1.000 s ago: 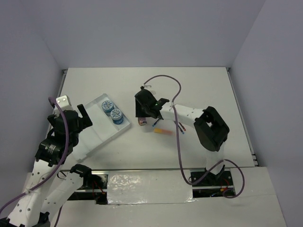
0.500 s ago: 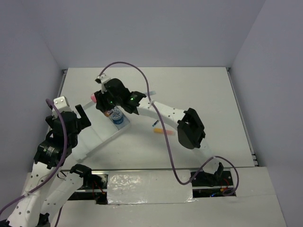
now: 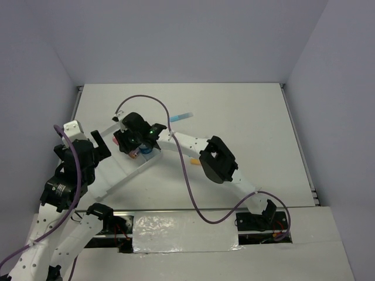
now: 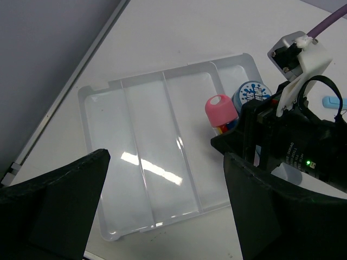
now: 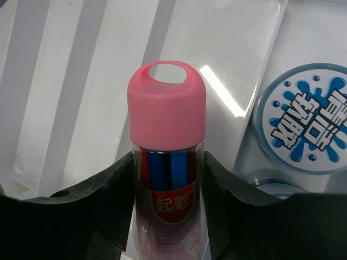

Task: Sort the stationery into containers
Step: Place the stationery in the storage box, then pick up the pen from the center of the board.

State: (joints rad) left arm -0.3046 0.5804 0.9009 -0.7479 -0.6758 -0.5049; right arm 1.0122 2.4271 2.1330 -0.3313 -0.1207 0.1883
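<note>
over the far end of the translucent white tray, the right gripper is clamped on a clear tube with a pink cap. its two black fingers press the tube's sides. red and blue pens show inside the tube, above a red label. the tube hangs over the compartment next to the end one; whether it touches the tray floor cannot be told.

ridges split the tray into long compartments, at least four in the left wrist view. the end compartment holds a round blue roll with a white-patterned top. a curved rim just beside the roll, partly hidden behind the right gripper's finger, may be a second roll. the other compartments in view are bare.

the left gripper hovers above the near part of the tray. its dark fingers are spread wide with nothing between them.

counted: one tray, one tube, one roll in plain sight. one light-blue bar lies on the table beyond the right arm, well apart from the tray. one orange bar lies beside the right arm's elbow, partly hidden.

the table is matt white. plain pale grey-lilac walls close it in on three sides. a purple cable loops over each arm.
</note>
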